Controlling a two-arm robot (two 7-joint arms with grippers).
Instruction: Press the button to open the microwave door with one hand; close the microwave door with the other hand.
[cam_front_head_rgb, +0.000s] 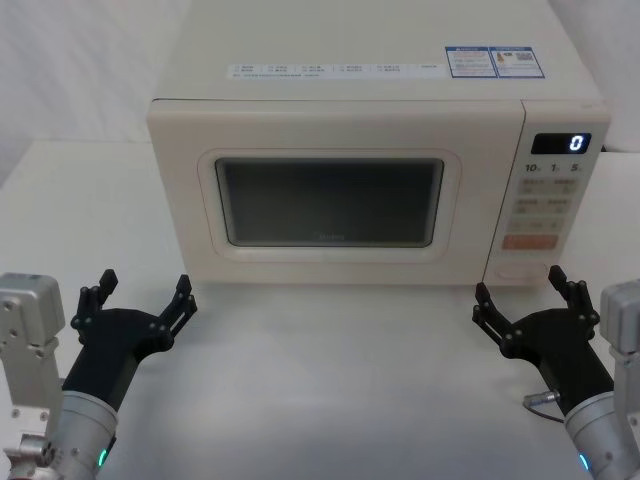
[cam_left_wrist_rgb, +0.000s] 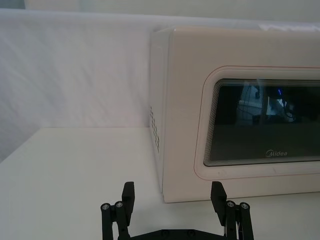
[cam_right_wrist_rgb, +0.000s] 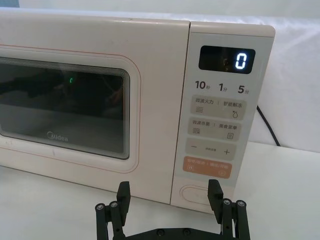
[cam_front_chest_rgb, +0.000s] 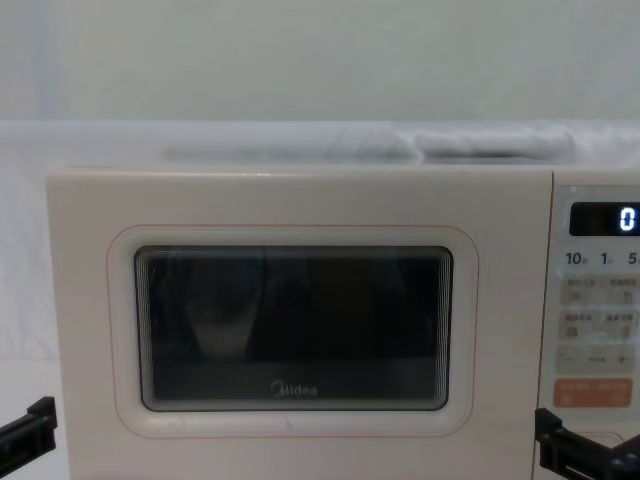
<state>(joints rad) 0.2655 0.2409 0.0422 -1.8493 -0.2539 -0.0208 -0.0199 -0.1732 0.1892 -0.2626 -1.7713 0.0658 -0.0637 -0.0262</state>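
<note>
Start of step one: microwave door (cam_front_head_rgb: 330, 200) shut flush, nothing pressed yet. Microwave (cam_front_head_rgb: 200, 120) at back-centre of table (cam_front_head_rgb: 330, 380), control panel on its right side. Button (cam_right_wrist_rgb: 197, 195), lowest key under orange key (cam_right_wrist_rgb: 207, 167), just ahead of right gripper (cam_front_head_rgb: 525, 300), fingers spread wide, empty, not touching. Left gripper (cam_front_head_rgb: 140, 295) also wide open and empty, low near door's left edge (hinge side, prob.). Next, likely: right fwd w/ one fingertip lined up on button, push straight in; left held clear of door swing, ready to close.
</note>
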